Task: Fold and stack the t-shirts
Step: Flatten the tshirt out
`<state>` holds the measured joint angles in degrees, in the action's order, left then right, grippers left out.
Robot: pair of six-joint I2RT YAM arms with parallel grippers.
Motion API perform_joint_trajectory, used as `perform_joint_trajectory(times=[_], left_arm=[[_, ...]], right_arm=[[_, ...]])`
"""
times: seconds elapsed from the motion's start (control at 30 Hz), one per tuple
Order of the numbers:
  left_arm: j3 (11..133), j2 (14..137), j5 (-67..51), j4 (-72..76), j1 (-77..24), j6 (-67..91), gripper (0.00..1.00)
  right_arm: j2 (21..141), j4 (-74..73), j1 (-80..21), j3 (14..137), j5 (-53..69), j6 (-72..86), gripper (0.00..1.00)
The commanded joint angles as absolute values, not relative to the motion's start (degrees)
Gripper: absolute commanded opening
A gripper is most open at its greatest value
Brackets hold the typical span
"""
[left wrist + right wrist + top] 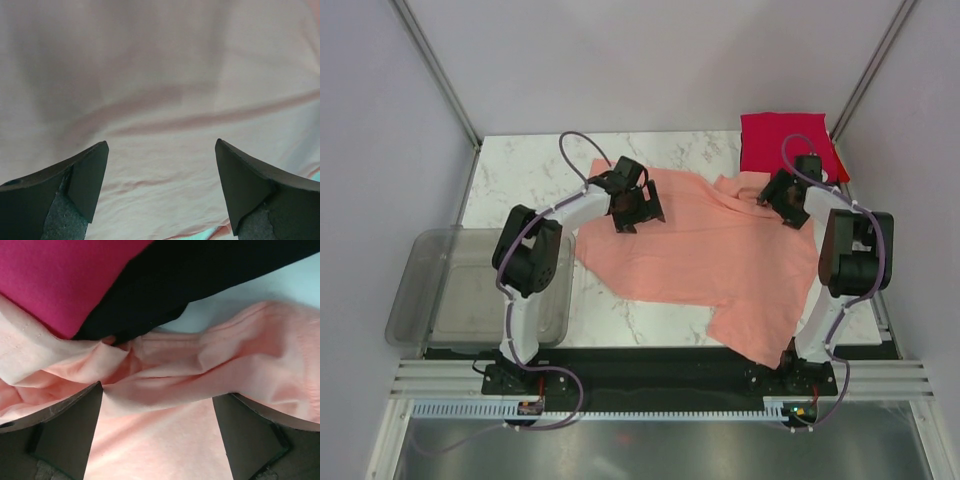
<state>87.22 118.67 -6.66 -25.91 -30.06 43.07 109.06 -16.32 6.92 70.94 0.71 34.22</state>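
Observation:
The salmon-pink t-shirt [695, 250] lies spread and rumpled across the marble table, one part hanging over the near edge. A folded bright red t-shirt [782, 140] lies at the far right corner on a black t-shirt [200, 275]. My left gripper [640, 210] is open just above the pink shirt's far left part; cloth [160, 100] fills its view between the spread fingers [85, 175]. My right gripper [782, 205] is open over the pink shirt's bunched far right edge [200, 370], next to the red t-shirt [60, 275] and black shirt.
A grey see-through plastic tub [470, 290] stands at the table's left edge beside the left arm. The marble table [520, 170] shows bare at the far left. Frame posts rise at both far corners.

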Motion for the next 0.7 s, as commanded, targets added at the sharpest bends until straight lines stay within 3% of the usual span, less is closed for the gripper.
perform_joint_trajectory(times=[0.0, 0.17, 0.3, 0.47, 0.67], left_arm=[[94.46, 112.88, -6.25, -31.10, -32.43, 40.09, 0.95], [89.23, 98.20, 3.33, -36.82, -33.22, 39.81, 0.96], [71.75, 84.58, 7.99, -38.58, -33.31, 43.32, 0.95], [53.30, 70.51, 10.19, -38.50, -33.22, 49.39, 0.87], [48.69, 70.83, 12.57, -35.16, -33.22, 50.19, 0.86]], right_arm=[[107.25, -22.84, 7.12, 77.23, -4.91, 30.16, 0.98], [98.63, -27.41, 3.62, 78.57, -7.64, 25.58, 0.98], [89.86, -32.86, 0.35, 76.91, -8.88, 24.96, 0.98], [76.84, -33.49, -7.19, 64.01, -6.77, 31.19, 0.98], [61.54, -32.43, -16.24, 48.97, -2.90, 40.41, 0.98]])
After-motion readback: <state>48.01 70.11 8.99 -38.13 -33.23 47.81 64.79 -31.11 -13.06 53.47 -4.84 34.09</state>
